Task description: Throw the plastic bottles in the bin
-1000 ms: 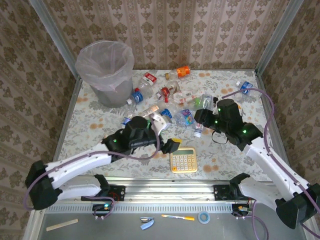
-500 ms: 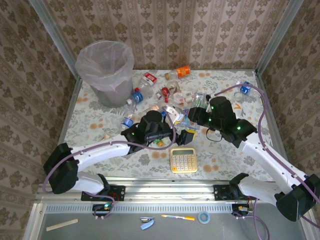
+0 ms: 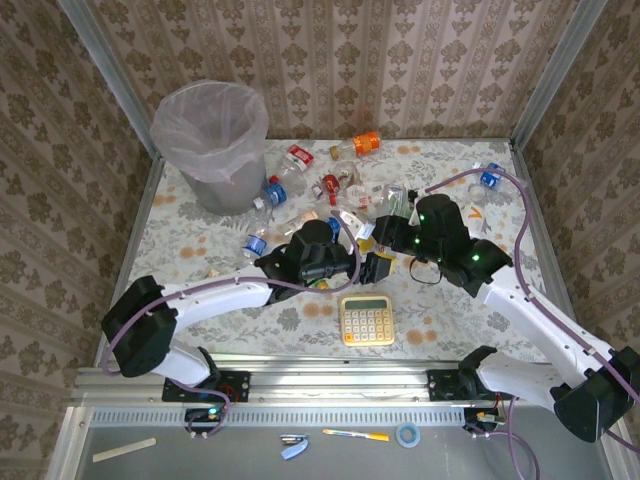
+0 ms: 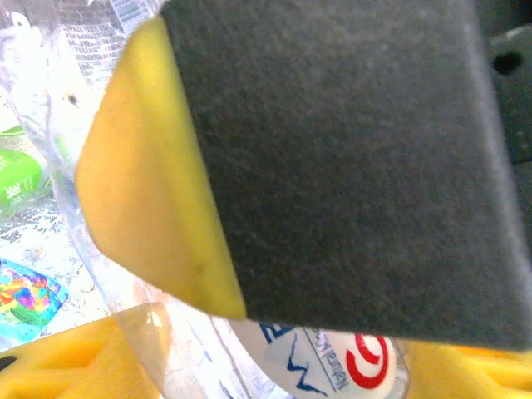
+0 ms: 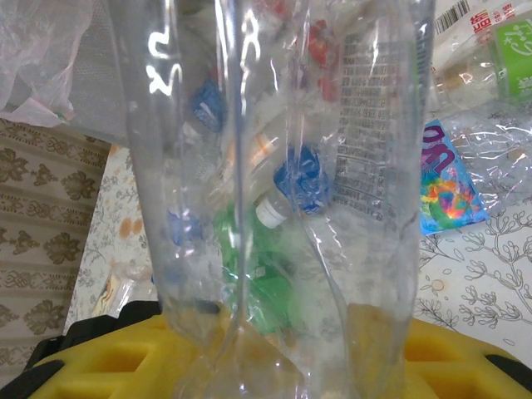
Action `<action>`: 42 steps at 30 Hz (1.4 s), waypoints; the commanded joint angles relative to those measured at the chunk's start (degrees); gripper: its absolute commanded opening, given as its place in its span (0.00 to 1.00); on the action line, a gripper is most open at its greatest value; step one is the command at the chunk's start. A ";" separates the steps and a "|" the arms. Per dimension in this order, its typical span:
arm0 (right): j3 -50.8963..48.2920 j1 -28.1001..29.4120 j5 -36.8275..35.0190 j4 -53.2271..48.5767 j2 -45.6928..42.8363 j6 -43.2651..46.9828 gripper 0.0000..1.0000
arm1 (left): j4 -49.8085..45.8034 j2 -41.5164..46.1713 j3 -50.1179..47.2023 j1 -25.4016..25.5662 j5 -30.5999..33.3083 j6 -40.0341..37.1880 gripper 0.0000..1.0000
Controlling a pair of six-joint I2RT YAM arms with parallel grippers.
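held bottle: clear crushed plastic bottle (image 5: 274,166), thin creased glossy walls, fine black print down one side, standing up from the yellow gripper base in the right wrist view.
right gripper (image 3: 393,235): pinching the clear crushed plastic bottle, over the middle of the pile.
held bottle's other end: clear, rounded, with white label (image 4: 332,357), red and blue print, lying between the left gripper's fingers.
left gripper (image 3: 376,267): one finger on each side of the held bottle's white-label end; cannot tell whether they press it. Just beside the right gripper, near the calculator.
pad: dark grey foam pad (image 4: 349,166), matte, fine grain, on a smooth yellow plastic finger (image 4: 141,199).
pile: scattered crushed clear bottles (image 3: 340,190), mid bench, between bin and right arm; orange-labelled bottle (image 3: 366,143) near the back wall; blue-labelled bottle (image 3: 489,176) far right, apart from the rest.
bin: round grey bin (image 3: 222,192), crinkly translucent whitish bag (image 3: 205,120) over its rim; back-left of the bench, bottles just beside its base.
bench: floral-print surface (image 3: 180,240).
calculator: flat yellow calculator (image 3: 366,320), near edge.
top view adds: whole layout, both arms meeting mid bench.
wrist views add: label print, creases, multicoloured wrapper (image 5: 449,179), green label (image 5: 515,58).
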State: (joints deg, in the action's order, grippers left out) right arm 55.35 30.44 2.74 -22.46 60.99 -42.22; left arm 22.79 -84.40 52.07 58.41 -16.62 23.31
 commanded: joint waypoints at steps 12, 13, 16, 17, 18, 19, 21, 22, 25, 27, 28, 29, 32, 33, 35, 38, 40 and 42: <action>1.42 0.78 1.43 1.45 0.73 -1.11 0.62 | 5.70 0.80 -0.28 -2.01 -4.21 1.77 0.38; 1.47 0.72 1.47 1.30 0.54 -0.97 0.68 | 5.59 1.13 -0.47 -2.19 -4.21 1.79 0.38; 1.75 0.81 1.00 -0.10 -0.45 0.40 0.80 | 4.38 2.68 -1.22 -3.42 -3.97 1.48 0.37; 1.70 0.84 0.47 -0.51 -0.93 0.91 0.85 | 3.35 3.51 -1.34 -4.00 -3.78 1.23 0.37; 1.61 0.77 0.16 -0.97 -1.49 1.35 0.88 | 2.23 4.26 -1.46 -4.48 -3.60 0.81 0.36; 1.58 0.77 -0.25 -1.49 -2.14 1.82 0.91 | 0.80 5.26 -1.54 -5.05 -3.40 0.31 0.36; 1.45 0.77 -0.84 -2.67 -3.39 2.58 0.95 | -2.13 7.61 -1.88 -6.40 -2.65 -0.66 0.36; 1.44 0.77 -1.11 -3.40 -4.10 3.00 0.97 | -3.98 8.98 -2.02 -7.37 -2.24 -1.21 0.36; 1.43 0.77 -1.65 -5.65 -6.94 4.68 1.00 | -10.37 13.53 -2.20 -10.94 -0.70 -3.11 0.36; 1.36 0.77 -2.11 -6.94 -9.19 5.60 1.00 | -13.97 16.87 -2.23 -14.34 -0.59 -4.06 0.36; 1.12 0.77 -2.34 -7.47 -10.55 6.09 1.00 | -16.01 18.67 -1.83 -16.56 -0.60 -4.52 0.36; 0.78 0.77 -2.56 -7.83 -12.00 6.41 1.00 | -18.59 20.45 -1.04 -18.69 -0.32 -5.16 0.36; -0.71 0.77 -2.39 -8.04 -15.60 6.87 1.00 | -26.54 25.24 3.05 -24.76 1.29 -8.32 0.37; -1.03 0.81 -2.33 -9.38 -16.54 6.89 1.00 | -28.74 26.47 4.62 -26.27 1.86 -9.36 0.37; -1.88 0.78 -2.62 -10.68 -18.10 7.15 1.00 | -33.01 29.10 8.10 -29.47 3.73 -12.02 0.37; -2.65 0.77 -3.23 -12.06 -19.30 7.40 1.00 | -36.35 31.89 11.46 -34.23 5.97 -13.84 0.37; -3.10 0.77 -3.41 -12.34 -19.59 7.50 1.00 | -37.98 33.24 13.13 -37.58 5.54 -13.84 0.37; -3.23 0.77 -3.28 -12.44 -19.62 7.50 1.00 | -39.38 33.79 14.41 -40.31 4.19 -13.64 0.38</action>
State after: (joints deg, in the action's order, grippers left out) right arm 52.95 31.29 1.23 -32.69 41.74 -35.75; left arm -11.25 -51.29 64.60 20.40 -12.36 12.08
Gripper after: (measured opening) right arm 0.999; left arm 0.482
